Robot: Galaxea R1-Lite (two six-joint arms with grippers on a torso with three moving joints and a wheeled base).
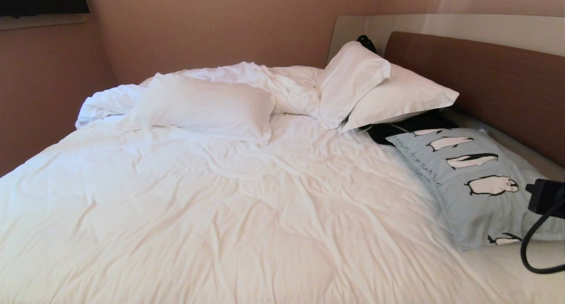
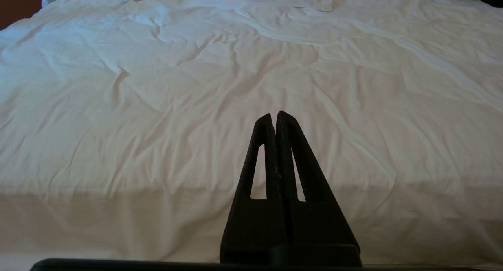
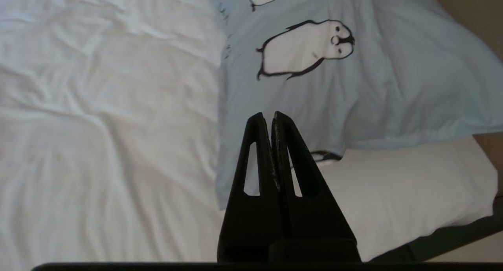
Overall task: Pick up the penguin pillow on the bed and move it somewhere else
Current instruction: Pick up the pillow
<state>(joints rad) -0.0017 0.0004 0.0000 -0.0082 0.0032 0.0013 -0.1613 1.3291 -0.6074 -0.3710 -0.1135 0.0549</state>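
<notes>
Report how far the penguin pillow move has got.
Nothing is done: the penguin pillow lies by the headboard on the bed. In hand: the right hand, shut and empty, is over the pillow's near end. The left hand is shut, idle. Grasp, lift and move remain.

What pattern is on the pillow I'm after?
The penguin pillow is light blue, printed with black-and-white penguins and dark script; it shows best in the head view.

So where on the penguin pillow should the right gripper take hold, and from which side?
Probably the near corner of the penguin pillow, approached from the foot end with the right gripper coming down from above. That edge lies loose and free on the bed, while the far end lies on a dark item below the white pillows. The shut jaws must open first.
</notes>
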